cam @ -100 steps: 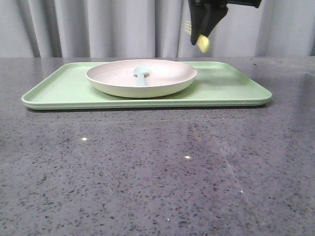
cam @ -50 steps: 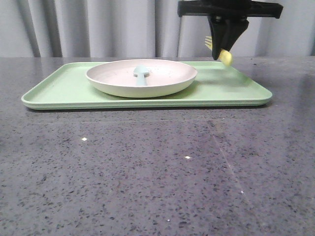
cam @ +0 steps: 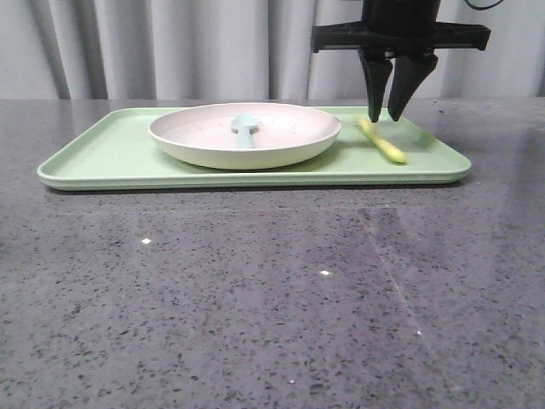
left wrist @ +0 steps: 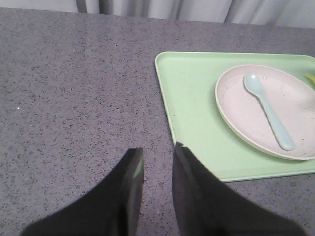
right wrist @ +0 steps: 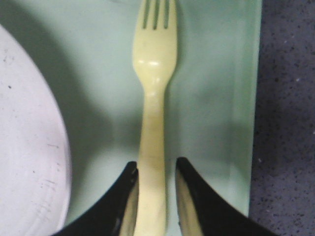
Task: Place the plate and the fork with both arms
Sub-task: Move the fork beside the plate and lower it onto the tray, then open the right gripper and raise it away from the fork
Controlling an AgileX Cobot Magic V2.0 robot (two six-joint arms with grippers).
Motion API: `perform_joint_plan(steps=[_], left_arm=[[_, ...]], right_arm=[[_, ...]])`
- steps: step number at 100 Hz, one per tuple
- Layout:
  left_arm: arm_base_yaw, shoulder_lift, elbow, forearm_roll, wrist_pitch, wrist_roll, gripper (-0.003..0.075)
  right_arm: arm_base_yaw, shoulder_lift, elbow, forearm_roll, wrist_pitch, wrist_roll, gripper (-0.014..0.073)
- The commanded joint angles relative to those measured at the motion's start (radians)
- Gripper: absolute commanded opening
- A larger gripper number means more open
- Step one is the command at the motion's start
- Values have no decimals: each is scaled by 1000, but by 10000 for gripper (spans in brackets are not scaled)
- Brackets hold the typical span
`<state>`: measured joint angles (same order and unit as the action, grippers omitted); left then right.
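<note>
The task looked nearly finished. The plate (cam: 245,135) sat on the green tray (cam: 94,158) in the centre of the front view, a pale blue spoon (cam: 244,129) lying in it. The fork (cam: 382,141) lay flat on the tray to the right of the plate, apart from its rim. The right claw (cam: 389,114) stood just above the fork's handle, its fingers spread and holding nothing, so what remained, as I judged it, was only to lift clear.

The right wrist view showed what the front could not: the fork's handle (right wrist: 151,162) between the parted fingers, tines at the top edge. The left wrist view showed the left claw (left wrist: 157,153), slightly parted and empty, over bare bench (left wrist: 74,98) at lower left.
</note>
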<state>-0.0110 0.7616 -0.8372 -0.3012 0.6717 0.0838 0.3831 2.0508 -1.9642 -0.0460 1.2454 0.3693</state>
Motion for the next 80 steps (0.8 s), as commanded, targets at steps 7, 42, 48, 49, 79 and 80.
perform_joint_plan(steps=[7, 42, 48, 49, 79, 80], left_arm=[[0, -5, -27, -24, -68, -3, 153], [0, -5, -27, -24, -70, -3, 153], [0, -5, -27, -24, -70, -3, 153], [0, -5, -27, -24, -70, -3, 153], [0, -5, -27, -13, -89, -3, 153], [0, -5, -26, -13, -92, -3, 153]], right_arm=[[-8, -57, -23, -23, 97, -12, 242], [-3, -105, -13, -23, 99, -17, 242], [7, -133, 3, -25, 93, -21, 242], [7, -136, 5, -25, 91, -21, 242], [30, -347, 217, -21, -62, -20, 242], [30, -358, 223, -21, -68, -20, 242]])
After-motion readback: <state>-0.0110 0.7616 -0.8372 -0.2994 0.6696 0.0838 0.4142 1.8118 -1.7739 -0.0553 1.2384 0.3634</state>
